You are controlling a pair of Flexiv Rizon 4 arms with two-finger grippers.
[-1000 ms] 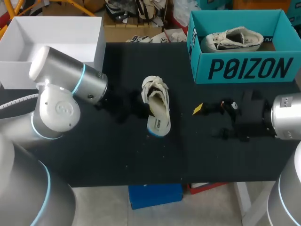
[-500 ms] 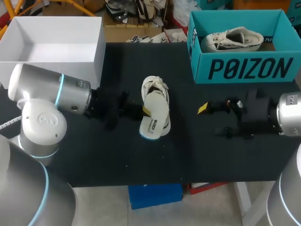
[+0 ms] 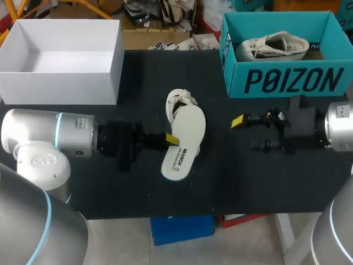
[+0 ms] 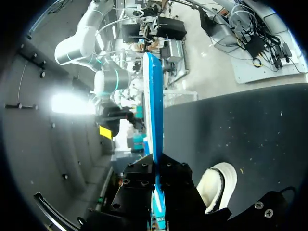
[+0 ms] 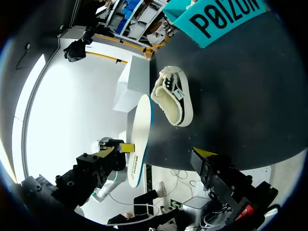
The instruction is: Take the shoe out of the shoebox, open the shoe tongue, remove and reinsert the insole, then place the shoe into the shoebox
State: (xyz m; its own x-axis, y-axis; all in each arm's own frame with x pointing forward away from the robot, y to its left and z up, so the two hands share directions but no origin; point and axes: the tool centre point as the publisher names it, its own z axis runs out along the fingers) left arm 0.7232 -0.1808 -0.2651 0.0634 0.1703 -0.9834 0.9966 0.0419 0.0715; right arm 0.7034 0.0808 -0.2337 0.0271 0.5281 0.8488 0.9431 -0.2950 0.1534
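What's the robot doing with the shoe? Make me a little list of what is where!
shoe: lying on the black table
insole: out, held over the shoe
left pincer: shut on the insole
right pincer: open, holding nothing
teal shoebox: behind the right pincer, with a second shoe inside
white box: far left corner

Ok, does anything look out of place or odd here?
Nothing stands out. The insole is out of the shoe and held up by the left gripper, which fits the removal step. No spill or damage shows.
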